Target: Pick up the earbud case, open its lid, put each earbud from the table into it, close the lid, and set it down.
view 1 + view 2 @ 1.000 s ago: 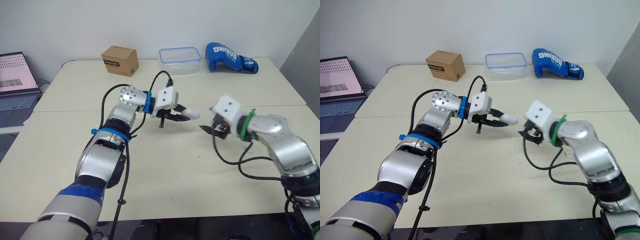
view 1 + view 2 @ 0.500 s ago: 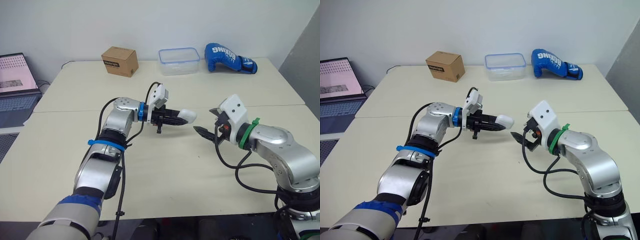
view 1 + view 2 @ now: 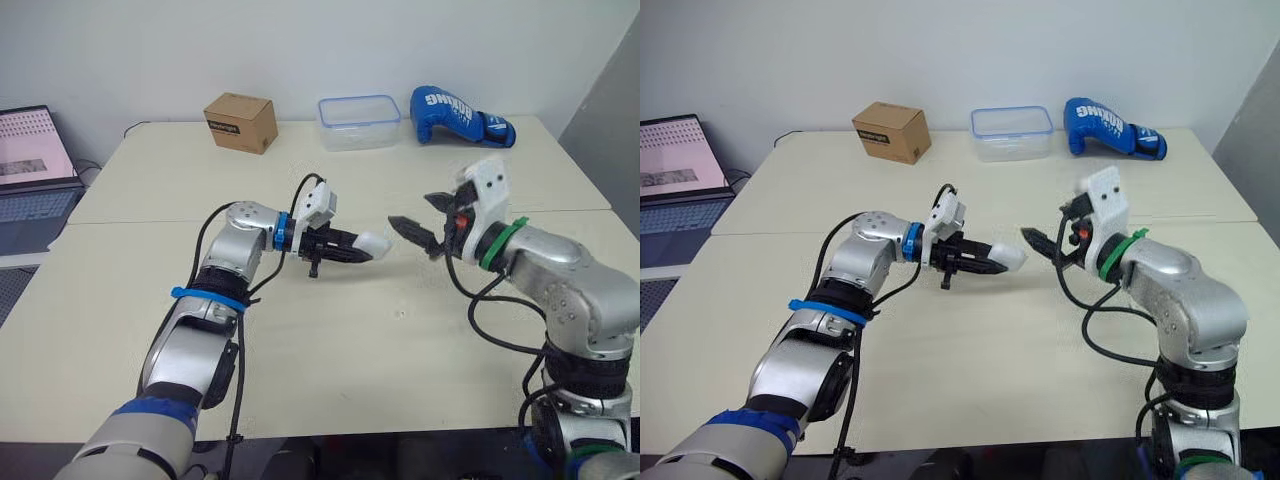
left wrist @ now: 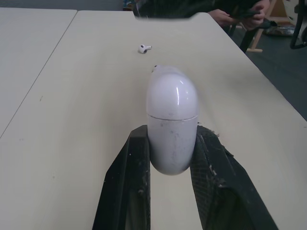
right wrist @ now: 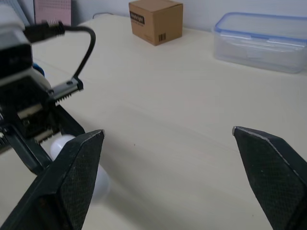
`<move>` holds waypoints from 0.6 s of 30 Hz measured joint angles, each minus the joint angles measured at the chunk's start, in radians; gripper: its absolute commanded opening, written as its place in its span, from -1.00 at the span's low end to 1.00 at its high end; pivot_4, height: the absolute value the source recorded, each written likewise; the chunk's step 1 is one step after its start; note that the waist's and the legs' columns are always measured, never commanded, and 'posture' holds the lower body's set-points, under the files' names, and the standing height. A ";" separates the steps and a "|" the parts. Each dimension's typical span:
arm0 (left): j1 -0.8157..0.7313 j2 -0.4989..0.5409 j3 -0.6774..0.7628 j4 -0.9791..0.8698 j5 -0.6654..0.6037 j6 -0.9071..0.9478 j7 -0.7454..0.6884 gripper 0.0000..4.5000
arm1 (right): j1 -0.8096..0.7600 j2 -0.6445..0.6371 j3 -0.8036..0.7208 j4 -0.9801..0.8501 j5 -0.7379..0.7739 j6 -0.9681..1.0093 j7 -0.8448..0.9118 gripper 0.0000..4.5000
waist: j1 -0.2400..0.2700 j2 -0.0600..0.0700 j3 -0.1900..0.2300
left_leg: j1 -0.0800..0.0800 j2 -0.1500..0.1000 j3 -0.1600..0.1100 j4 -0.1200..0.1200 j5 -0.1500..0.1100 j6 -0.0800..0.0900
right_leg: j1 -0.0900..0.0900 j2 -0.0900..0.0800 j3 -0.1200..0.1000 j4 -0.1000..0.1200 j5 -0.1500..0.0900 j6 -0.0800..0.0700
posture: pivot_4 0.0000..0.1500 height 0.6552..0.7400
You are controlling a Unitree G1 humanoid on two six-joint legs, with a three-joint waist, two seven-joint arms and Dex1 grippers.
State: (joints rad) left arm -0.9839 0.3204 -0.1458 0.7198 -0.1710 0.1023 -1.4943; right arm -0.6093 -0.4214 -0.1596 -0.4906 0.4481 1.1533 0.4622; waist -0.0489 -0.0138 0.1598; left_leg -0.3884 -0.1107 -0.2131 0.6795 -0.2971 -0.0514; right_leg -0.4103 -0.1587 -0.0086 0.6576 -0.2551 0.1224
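Left gripper (image 3: 352, 247): centre of the head-camera frame, my two black fingers clamped on the sides of the case.
Case: glossy white rounded plastic earbud case (image 4: 171, 120), sticking out past my fingertips and pointing toward the right of the frame. The lid seam is visible and the lid is shut. It looks lifted off the table.
Right gripper (image 5: 166, 132): right of centre, just beside the case tip but not touching. My fingers are wide apart with nothing between them, aimed at the case.
Earbud: small white earbud (image 4: 142, 48) lying on the table beyond the case, well apart from it.
Table: cream flat tabletop (image 3: 330, 340).
Background: brown cardboard box (image 3: 240, 121), clear plastic container with blue rim (image 3: 359, 121) and blue boxing glove (image 3: 460, 115) along the top of the frame. Open laptop (image 3: 30, 170) at the left edge.
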 measured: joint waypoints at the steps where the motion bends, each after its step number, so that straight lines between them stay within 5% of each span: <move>1: 0.000 0.000 0.000 0.002 -0.001 0.000 0.001 -0.67 | 0.004 -0.007 0.001 0.000 0.005 0.005 -0.001 0.99 | 0.000 0.000 0.000 | 0.000 0.000 0.000 0.000 0.000 0.000 | 0.000 0.000 0.000 0.000 0.000 0.000 | 1.00 1.00; 8: -0.012 -0.001 0.006 0.042 -0.004 -0.004 0.012 -0.67 | 0.112 -0.199 0.165 -0.070 -0.015 -0.056 0.070 0.99 | -0.002 0.000 0.000 | 0.000 0.000 0.001 0.000 0.000 0.000 | 0.000 0.000 0.000 0.000 0.000 0.000 | 1.00 1.00; 18: -0.023 -0.014 -0.002 0.043 -0.001 -0.054 0.002 -0.67 | 0.080 -0.076 0.188 -0.004 -0.020 -0.110 0.022 0.99 | -0.002 0.000 0.000 | 0.000 0.000 0.001 0.000 0.000 0.000 | 0.000 0.000 0.000 0.000 0.000 0.000 | 1.00 1.00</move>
State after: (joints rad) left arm -1.0065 0.3067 -0.1481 0.7630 -0.1723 0.0488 -1.4923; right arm -0.5296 -0.4971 0.0281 -0.4944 0.4280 1.0433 0.4841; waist -0.0505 -0.0139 0.1598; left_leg -0.3884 -0.1107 -0.2124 0.6797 -0.2971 -0.0514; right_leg -0.4104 -0.1587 -0.0085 0.6578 -0.2550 0.1224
